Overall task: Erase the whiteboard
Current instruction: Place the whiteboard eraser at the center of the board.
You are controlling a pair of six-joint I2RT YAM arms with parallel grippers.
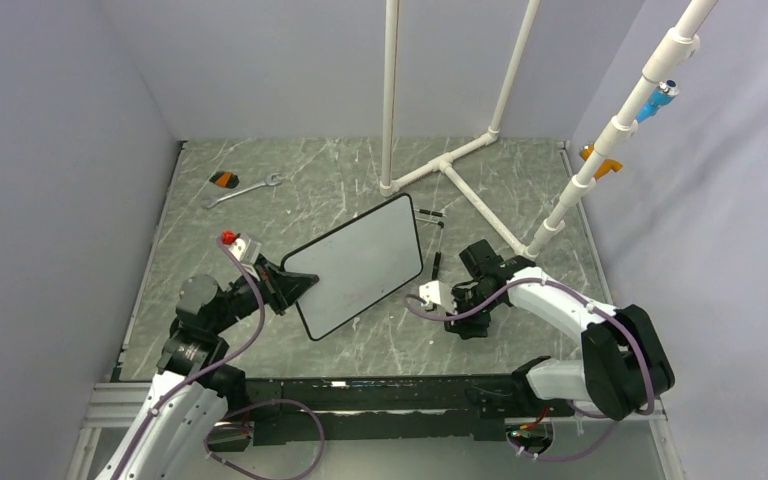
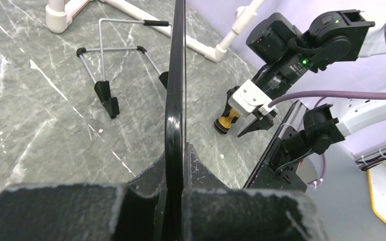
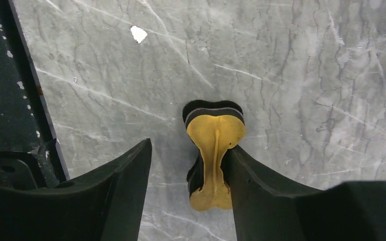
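Left gripper, nearest the bases: jaws closed on the lower-left edge of the whiteboard, which is held tilted above the table; its face reads blank from above, while the left wrist view shows only the black rim edge-on. Right gripper: jaws partly apart around an upright yellow-and-black eraser that touches one finger only; from above, the wrist hides both. Beyond the board: the wire stand, partly covered. Far left: a wrench and a small orange-and-black object, unidentifiable.
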